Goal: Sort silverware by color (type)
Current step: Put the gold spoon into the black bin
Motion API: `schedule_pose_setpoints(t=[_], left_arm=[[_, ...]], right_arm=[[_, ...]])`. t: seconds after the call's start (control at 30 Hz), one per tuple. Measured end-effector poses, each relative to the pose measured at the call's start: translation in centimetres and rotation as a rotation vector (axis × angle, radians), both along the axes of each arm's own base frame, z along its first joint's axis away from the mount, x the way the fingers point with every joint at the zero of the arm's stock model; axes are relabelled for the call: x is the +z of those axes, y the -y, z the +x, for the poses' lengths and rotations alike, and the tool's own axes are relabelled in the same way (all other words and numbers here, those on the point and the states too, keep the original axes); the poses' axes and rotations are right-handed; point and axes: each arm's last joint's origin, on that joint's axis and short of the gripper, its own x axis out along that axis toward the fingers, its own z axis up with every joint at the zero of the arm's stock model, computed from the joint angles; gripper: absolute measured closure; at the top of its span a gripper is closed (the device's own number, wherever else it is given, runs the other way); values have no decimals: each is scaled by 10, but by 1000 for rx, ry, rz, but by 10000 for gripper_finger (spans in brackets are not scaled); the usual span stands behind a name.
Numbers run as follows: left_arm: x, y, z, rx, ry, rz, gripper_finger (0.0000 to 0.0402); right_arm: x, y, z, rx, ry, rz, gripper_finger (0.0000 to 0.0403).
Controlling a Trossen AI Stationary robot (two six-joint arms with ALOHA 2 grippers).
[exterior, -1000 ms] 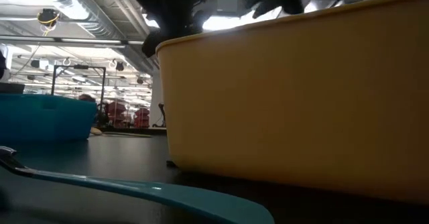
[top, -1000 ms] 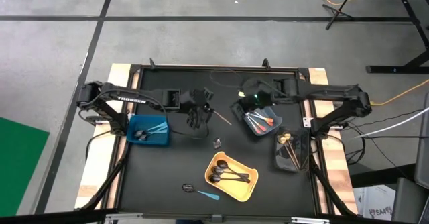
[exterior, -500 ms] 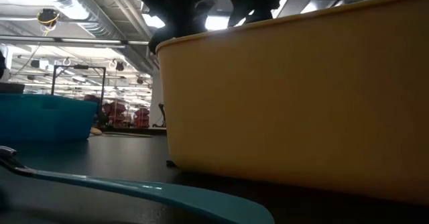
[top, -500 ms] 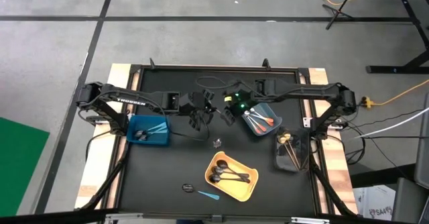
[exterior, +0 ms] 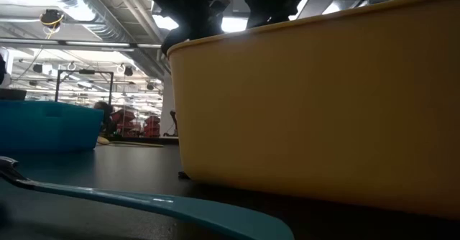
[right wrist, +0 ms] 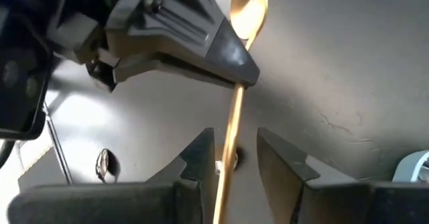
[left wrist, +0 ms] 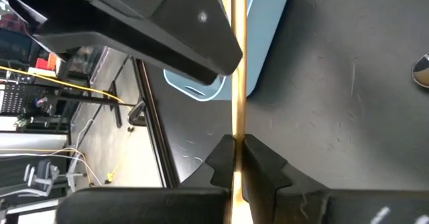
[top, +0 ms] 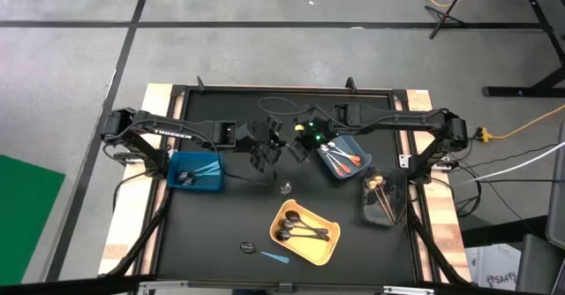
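My left gripper is over the middle of the black table, shut on a gold spoon. My right gripper is right beside it, open, one finger on each side of the spoon's handle. Whether a finger touches the handle I cannot tell. The spoon's bowl shows beyond the left fingers. Loose silverware lies on the table: a small spoon, and one with a black bowl and a light-blue handle. My left gripper pinches the gold spoon's handle between its two fingers, close to the bowl. The fingers lie across the handle. The spoon is lifted clear of the table, and its long free end reaches out between my right gripper's fingers.
A blue bin with light-blue spoons sits at the left. A pale bin with orange-handled spoons is at the right. A dark bin holds tan spoons, and a yellow bin holds black spoons.
My right gripper has moved toward the table's left edge and down, from over the pale bin to my left gripper, and now straddles the spoon's handle. The left gripper and the spoon have stayed in place.
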Motion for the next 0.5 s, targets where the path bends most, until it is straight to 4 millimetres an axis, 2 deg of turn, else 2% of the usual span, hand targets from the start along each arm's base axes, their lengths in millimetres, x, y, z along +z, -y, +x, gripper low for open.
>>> schedule_pose_setpoints(t=[0.5], left_arm=[[6, 0, 4, -10, 71, 15, 389]], right_arm=[[-3, 0, 2, 5, -10, 7, 304]])
